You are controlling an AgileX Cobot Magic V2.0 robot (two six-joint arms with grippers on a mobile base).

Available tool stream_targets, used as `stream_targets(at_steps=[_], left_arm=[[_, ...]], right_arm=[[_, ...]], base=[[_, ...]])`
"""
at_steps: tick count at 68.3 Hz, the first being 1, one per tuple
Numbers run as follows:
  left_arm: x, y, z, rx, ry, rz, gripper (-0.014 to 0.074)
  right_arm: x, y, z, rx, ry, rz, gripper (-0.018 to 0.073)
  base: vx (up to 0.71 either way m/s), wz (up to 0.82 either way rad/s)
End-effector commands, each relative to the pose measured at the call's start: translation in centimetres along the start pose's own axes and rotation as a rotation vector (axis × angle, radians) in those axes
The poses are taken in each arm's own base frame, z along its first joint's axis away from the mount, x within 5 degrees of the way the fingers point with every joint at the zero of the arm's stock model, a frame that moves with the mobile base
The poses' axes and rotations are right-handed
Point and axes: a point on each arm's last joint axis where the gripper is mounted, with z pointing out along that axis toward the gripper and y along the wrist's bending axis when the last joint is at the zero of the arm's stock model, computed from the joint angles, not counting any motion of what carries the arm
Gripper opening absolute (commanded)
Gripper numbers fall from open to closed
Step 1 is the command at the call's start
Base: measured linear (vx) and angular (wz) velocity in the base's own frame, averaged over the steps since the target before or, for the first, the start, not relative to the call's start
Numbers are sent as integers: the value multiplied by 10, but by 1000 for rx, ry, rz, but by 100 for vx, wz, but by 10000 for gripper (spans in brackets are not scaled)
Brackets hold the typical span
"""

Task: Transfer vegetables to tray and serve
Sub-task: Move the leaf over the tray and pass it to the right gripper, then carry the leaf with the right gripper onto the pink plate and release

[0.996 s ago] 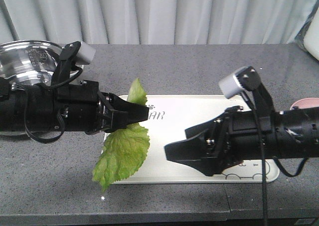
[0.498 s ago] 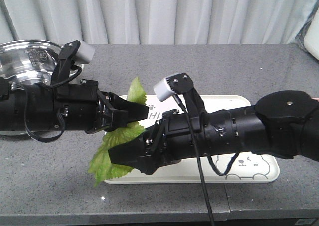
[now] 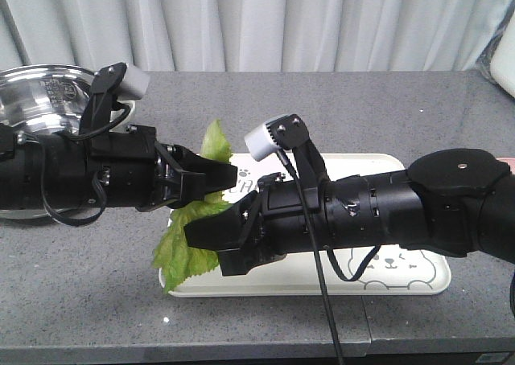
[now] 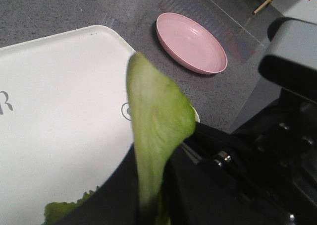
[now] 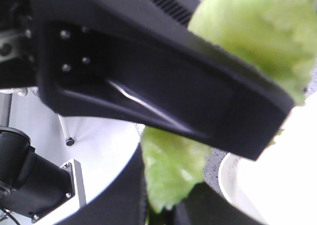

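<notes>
Crosswise — right gripper overlaps tray, vegetables.

The vegetables were light green lettuce leaves, crinkly at the edges, with pale ribs. The left gripper pinched them and held them up over the left end of the tray. One leaf stuck up above the gripper. A bigger leaf hung down and hid the tray's near left corner. The tray was big and cream white, with round corners and a raised rim. It lay flat on the grey desk. It had grey letters and a little bear drawn on it.
</notes>
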Motion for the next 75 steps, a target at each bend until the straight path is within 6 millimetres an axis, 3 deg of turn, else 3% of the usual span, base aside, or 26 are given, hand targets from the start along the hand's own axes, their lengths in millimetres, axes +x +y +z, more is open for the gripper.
stream_targets(at_steps=[1,12,21,42,60,75], left_arm=[[-12,-13,-8,38,-68,-11,249],[-13,-13,-9,38,-72,-9,428],[-14,-15,-11,32,-81,0,476],[-15,-17,-15,30,-91,11,475],[-15,-17,-15,31,-91,10,475],[-15,-17,-15,31,-91,10,470]], right_arm=[[-15,11,-8,-24,-59,-33,-11],[-14,9,-11,14,-42,-69,-7],[-17,7,-30,96,-21,-100,-6],[-13,-27,-134,488,43,38,-4],[0,-49,-230,923,127,300,-4],[9,-60,-283,1227,114,413,-4]], base=[[0,0],[0,0],[0,0],[0,0],[0,0],[0,0]])
